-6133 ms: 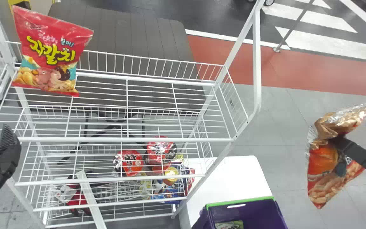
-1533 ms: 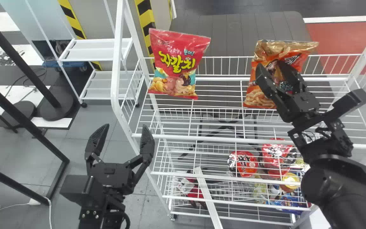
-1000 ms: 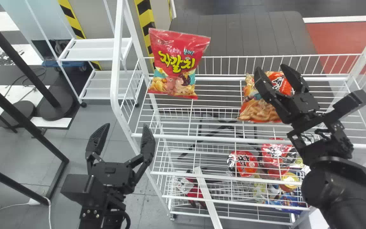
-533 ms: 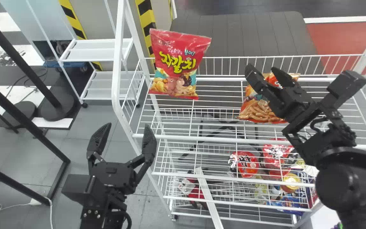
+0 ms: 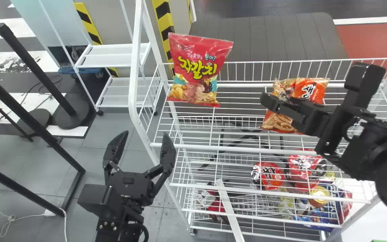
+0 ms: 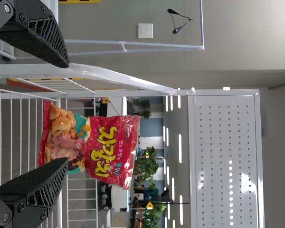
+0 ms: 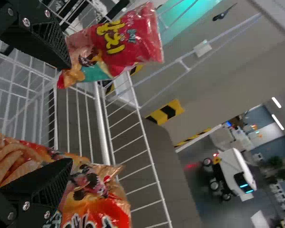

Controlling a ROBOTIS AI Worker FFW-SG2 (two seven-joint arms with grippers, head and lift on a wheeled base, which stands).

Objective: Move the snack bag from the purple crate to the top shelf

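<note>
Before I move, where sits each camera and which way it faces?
Head: mounted there, looking forward and down at the white rack; left arm and right arm show.
Left wrist: mounted there, facing the red bag; left pincer shows.
Right wrist: mounted there, facing past the orange bag; right pincer shows.
All share the red bag.

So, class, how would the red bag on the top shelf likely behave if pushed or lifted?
The red bag is probably light for its size, its puffed shape suggesting trapped air. It shines, so it may be slippery. Standing upright on its narrow bottom edge, it could tip if nudged.
</note>
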